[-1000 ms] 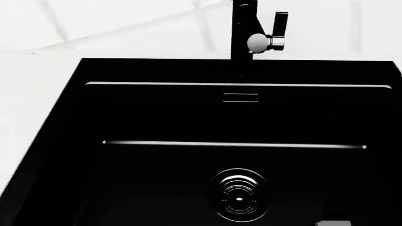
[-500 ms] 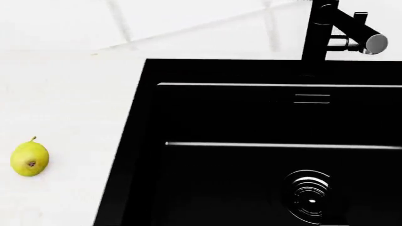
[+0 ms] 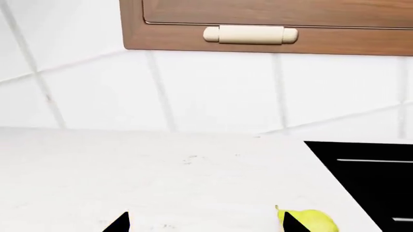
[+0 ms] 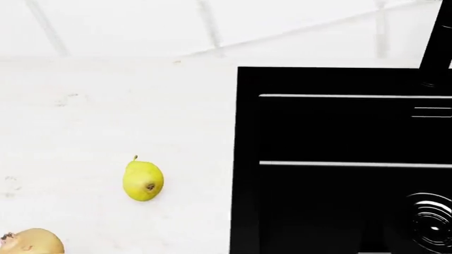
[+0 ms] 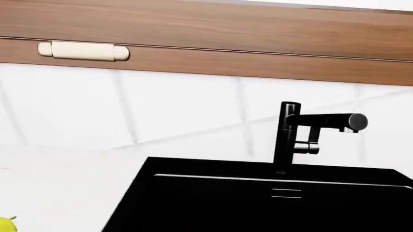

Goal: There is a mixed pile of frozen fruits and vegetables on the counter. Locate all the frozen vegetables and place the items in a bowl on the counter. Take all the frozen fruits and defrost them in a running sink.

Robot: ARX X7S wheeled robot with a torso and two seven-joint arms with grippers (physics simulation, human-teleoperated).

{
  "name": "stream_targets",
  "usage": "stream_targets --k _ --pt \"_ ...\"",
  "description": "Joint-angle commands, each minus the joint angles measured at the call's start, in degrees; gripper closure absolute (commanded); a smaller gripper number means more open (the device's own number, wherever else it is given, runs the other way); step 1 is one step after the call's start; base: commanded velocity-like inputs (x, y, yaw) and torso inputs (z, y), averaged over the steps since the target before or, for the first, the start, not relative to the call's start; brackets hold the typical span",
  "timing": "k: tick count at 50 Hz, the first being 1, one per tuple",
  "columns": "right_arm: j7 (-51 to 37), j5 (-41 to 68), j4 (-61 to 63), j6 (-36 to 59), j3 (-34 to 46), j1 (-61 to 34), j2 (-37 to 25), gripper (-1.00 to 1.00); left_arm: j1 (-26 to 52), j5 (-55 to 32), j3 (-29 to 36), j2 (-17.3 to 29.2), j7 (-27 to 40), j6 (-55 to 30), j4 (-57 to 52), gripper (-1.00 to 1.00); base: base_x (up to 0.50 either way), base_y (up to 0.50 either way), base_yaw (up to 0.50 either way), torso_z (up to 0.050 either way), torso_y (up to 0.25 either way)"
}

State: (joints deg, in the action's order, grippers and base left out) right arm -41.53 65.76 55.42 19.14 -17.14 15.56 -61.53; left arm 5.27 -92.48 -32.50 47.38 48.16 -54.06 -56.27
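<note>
Here, head view first: white table (image 4: 106, 106) fills the left side, black sink (image 4: 339, 159) takes the right. The yellow pear (image 4: 143, 180) lies on the table just left of the sink's edge, apart from it, narrow top pointing away from the robot, dark blossom end facing the cam. At the lower left corner a rounder tan fruit (image 4: 32, 242) is cut off by the frame, well apart from the pear. The drain (image 4: 432, 219) shows partly at the sink's lower right, and the faucet base (image 4: 439, 47) is at the far right behind the basin. White tiled wall (image 4: 211, 26) at the back. No arm or jaws in this view.

Left wrist view: two dark tips of the left gripper (image 3: 205, 223) poke in at the frame edge, spread wide apart w/ nothing between them, so the jaws are released. The pear (image 3: 313, 222) sits on the table (image 3: 161, 169) just beyond one tip; can't tell if they touch. A corner of the sink (image 3: 368, 169) is beside it. Above the tiled wall (image 3: 219, 92) hangs a brown wood cabinet (image 3: 271, 24) w/ a cream handle (image 3: 250, 35).

Right wrist view: sink (image 5: 258, 203) seen from the front, faucet (image 5: 303, 135) standing behind it w/ spout turned sideways. A sliver of the pear (image 5: 7, 225) at the frame corner on the table (image 5: 65, 183). Wood cabinet (image 5: 226, 43) and cream handle (image 5: 82, 50) above. The right jaws aren't visible at all, so their state can't be told.
</note>
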Motion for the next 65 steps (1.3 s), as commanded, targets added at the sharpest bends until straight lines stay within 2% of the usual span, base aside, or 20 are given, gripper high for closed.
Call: stream_targets --k 1,20,28,30,37,42,46,48,53,55,59,65 --pt "1.01 -1.3 0.21 0.74 -0.49 -0.72 0.65 -1.0 -0.74 1.22 -2.09 -1.39 -2.18 0.53 -0.22 -1.0 0.0 0.5 0.0 0.0 0.0" --pt "0.89 -1.61 -0.3 0.71 0.13 -0.57 0.82 -1.0 -2.07 1.28 -1.94 -1.94 -2.69 0.38 -0.65 -1.0 0.0 0.43 0.0 0.001 0.0" --pt "0.03 -0.29 -0.53 0.97 -0.01 -0.71 0.41 -1.0 -1.18 2.44 -0.44 -2.11 -3.33 -0.02 -0.72 -1.0 0.0 0.0 0.0 0.0 0.0" --pt "-0.55 -0.19 -0.74 1.71 0.71 -1.19 -0.18 -1.0 -0.06 2.15 1.79 -1.19 -1.97 -0.92 -0.38 -1.0 0.0 0.0 0.0 0.0 0.0" --pt "-0.5 1.77 -0.45 1.68 1.39 -2.71 -1.08 -1.0 -0.19 1.62 0.97 -1.47 -2.37 -0.1 -0.3 -1.0 0.0 0.0 0.0 0.0 0.0" --pt "0.29 5.66 -1.8 2.58 6.38 -10.01 -3.04 -1.0 -0.9 1.14 -0.22 -1.42 -2.83 0.33 -0.24 -1.0 0.0 0.0 0.0 0.0 0.0" --pt "2.4 9.93 -3.43 6.65 15.29 -20.68 -2.91 -1.0 -1.25 1.47 -0.43 -1.52 -3.15 0.26 -0.88 -1.0 0.0 0.0 0.0 0.0 0.0" --pt "2.5 11.46 -4.12 9.29 19.12 -26.88 -1.89 -1.0 -2.95 1.23 -2.25 -1.72 -4.06 0.4 -1.32 -1.0 0.0 0.0 0.0 0.0 0.0" --pt "3.32 16.81 -5.7 15.21 26.13 -39.74 1.06 -1.0 -3.09 2.41 -1.64 -2.38 -4.7 0.06 -1.8 -1.0 0.0 0.0 0.0 0.0 0.0" --pt "3.12 18.9 -6.8 17.74 29.5 -44.62 4.03 -1.0 -2.7 1.56 -1.68 -1.57 -4.21 0.21 -1.71 -1.0 0.0 0.0 0.0 0.0 0.0" --pt "4.01 20.84 -9.19 19.74 32.19 -49.66 7.16 -1.0 -3.58 0.53 -3.1 -0.95 -4.17 0.49 -1.97 -1.0 0.0 0.0 0.0 0.0 0.0" --pt "7.18 14.06 -13.14 28.06 40.39 -58.34 12.31 -1.0 -3.09 1.7 -1.67 -1.53 -3.7 0.0 -2.12 -1.0 0.0 0.0 0.0 0.0 0.0"
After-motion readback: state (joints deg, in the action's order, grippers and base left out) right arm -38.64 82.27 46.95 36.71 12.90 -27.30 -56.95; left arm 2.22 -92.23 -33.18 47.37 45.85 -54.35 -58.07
